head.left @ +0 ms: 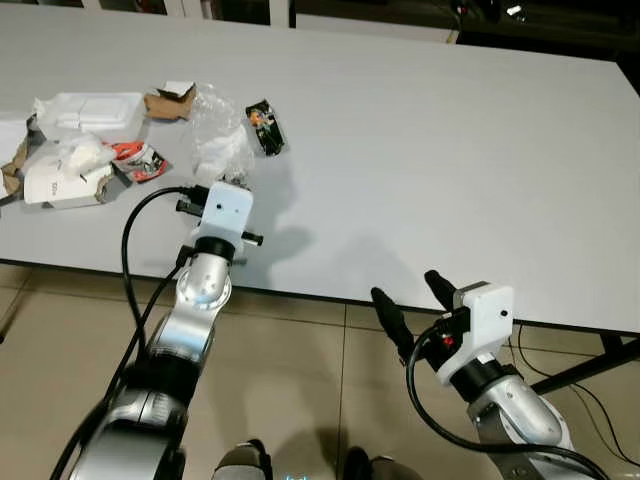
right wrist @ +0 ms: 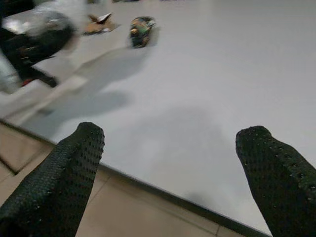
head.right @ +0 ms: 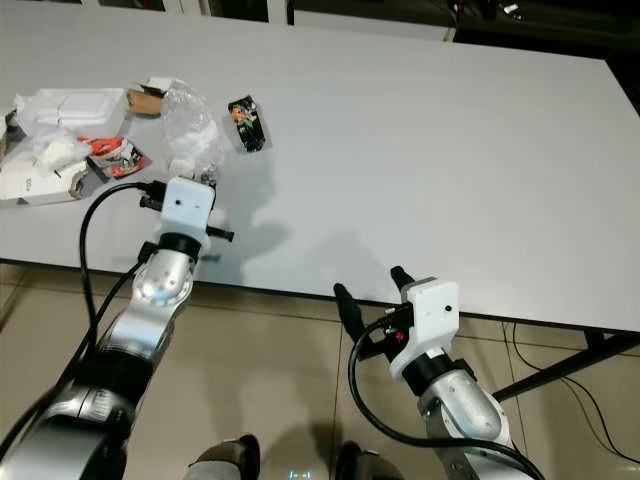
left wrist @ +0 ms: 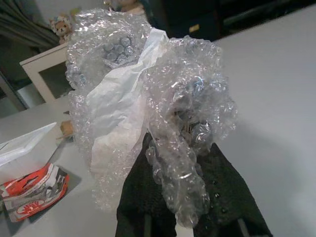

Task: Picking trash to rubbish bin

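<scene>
A crumpled wad of clear bubble wrap (left wrist: pixel 148 98) with white paper in it is held up over the table's left front. My left gripper (left wrist: pixel 180 165) is shut on its lower end, its black fingers (left wrist: pixel 224 192) pressed close around the plastic. From the head view the bubble wrap (head.left: pixel 215 135) sits just beyond the left wrist housing. More trash lies around it: a dark snack wrapper (head.left: pixel 266 127), a red wrapper (head.left: pixel 138 158), a white foam box (head.left: pixel 90 110), a torn cardboard piece (head.left: pixel 170 100) and a white carton (head.left: pixel 65 182). My right gripper (head.left: pixel 410 300) stands open just in front of the table's front edge with nothing in it.
The white table (head.left: pixel 450 150) spreads wide and bare to the right of the trash. Its front edge (head.left: pixel 330 296) runs across above beige floor tiles (head.left: pixel 300 400). Black cables and a table leg (head.left: pixel 590 365) lie low at the right.
</scene>
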Motion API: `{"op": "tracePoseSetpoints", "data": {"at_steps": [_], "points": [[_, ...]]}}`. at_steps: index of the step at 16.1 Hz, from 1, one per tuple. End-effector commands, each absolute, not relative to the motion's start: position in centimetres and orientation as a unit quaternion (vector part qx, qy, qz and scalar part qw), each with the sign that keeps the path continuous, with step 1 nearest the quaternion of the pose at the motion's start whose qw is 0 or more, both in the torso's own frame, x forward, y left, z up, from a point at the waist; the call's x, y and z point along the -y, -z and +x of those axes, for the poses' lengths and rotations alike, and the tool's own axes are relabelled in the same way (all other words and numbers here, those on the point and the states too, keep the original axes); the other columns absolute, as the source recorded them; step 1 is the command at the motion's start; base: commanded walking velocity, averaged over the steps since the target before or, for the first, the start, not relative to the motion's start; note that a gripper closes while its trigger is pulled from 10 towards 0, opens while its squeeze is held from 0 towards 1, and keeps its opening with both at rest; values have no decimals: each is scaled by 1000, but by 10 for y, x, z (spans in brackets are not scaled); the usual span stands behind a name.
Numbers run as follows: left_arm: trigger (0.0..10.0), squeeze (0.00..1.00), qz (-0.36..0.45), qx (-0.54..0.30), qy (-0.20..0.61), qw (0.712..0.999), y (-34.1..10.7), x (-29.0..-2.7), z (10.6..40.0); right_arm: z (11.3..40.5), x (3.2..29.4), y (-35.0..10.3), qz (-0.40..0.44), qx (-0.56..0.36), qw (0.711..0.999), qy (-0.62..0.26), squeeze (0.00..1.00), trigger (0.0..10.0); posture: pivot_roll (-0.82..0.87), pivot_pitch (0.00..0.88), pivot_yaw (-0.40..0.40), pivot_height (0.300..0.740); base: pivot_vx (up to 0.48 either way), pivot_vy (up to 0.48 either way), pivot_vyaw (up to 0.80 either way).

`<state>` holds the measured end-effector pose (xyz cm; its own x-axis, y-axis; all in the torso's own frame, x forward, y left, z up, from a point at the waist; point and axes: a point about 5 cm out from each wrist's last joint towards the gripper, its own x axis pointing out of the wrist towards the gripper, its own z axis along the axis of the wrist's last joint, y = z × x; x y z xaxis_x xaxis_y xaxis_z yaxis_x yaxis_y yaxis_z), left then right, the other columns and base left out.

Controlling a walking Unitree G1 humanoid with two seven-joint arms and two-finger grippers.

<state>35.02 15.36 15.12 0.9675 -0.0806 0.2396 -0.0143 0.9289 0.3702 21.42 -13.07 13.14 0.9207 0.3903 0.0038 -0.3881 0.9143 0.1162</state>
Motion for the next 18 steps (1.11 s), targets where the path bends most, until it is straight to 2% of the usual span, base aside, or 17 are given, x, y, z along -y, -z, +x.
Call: {"op": "tracePoseSetpoints", "data": {"at_steps": [1, 2, 3, 4, 5, 10, 18], "points": [[0, 0, 187, 120, 32, 974, -150, -151, 347, 216, 136, -130, 48, -8, 983, -180, 0, 10000, 177, 139, -48, 740, 0, 0, 0], [0, 0, 182, 109, 30, 977, -149, -151, 344, 218, 138, -129, 47, -6, 984, -169, 0, 10000, 182, 134, -51, 740, 0, 0, 0], [3725, 0, 164, 90, 35, 982, -144, -150, 339, 219, 140, -127, 51, -8, 985, -162, 0, 10000, 183, 134, -50, 740, 0, 0, 0], [5961, 0, 163, 87, 36, 982, -143, -149, 338, 219, 140, -127, 52, -9, 986, -161, 0, 10000, 186, 133, -51, 740, 0, 0, 0], [9882, 0, 156, 83, 37, 984, -144, -148, 337, 220, 141, -126, 54, -9, 986, -159, 0, 10000, 190, 133, -51, 740, 0, 0, 0], [10000, 0, 132, 84, 37, 987, -164, -144, 347, 223, 139, -127, 57, 0, 986, -154, 0, 10000, 195, 134, -53, 740, 0, 58, 0], [10000, 0, 119, 76, 44, 989, -171, -136, 359, 223, 141, -131, 49, 10, 988, -143, 0, 10000, 169, 125, -48, 740, 0, 445, 0]]}}
